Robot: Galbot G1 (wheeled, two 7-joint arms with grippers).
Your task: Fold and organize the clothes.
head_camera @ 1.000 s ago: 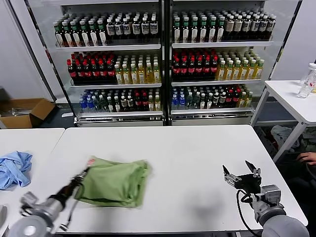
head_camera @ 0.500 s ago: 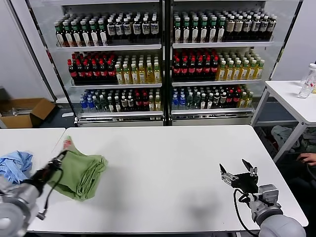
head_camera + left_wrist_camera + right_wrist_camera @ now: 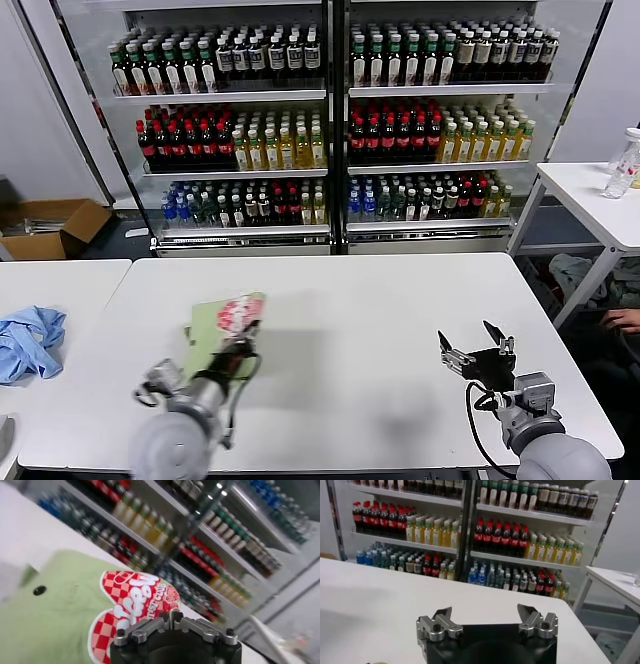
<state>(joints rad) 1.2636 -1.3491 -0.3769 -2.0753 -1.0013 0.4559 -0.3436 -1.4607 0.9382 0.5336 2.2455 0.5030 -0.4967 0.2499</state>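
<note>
The left claw point(image 3: 237, 352) is closed on the folded T-shirt point(image 3: 222, 322), fingers pinched together over the checkered bow print in the left wrist view. Half a second ago this claw held the garment low at the far left edge of the counter point(image 3: 400, 300), beside the seam with the neighbouring counter; it has since swung back toward the middle-left and lifted the shirt so the printed face stands up toward the shelves. In my judgement the fold is done and the bundle is being carried to a resting place, not yet set down. The right claw point(image 3: 476, 357) waits spread wide above the near right of the counter, well apart from the shirt. The blue garment point(image 3: 28, 340) lies on the adjoining counter, clear of the path. The drinks cooler point(image 3: 330, 120) stands behind; nothing obstructs a placement.
</note>
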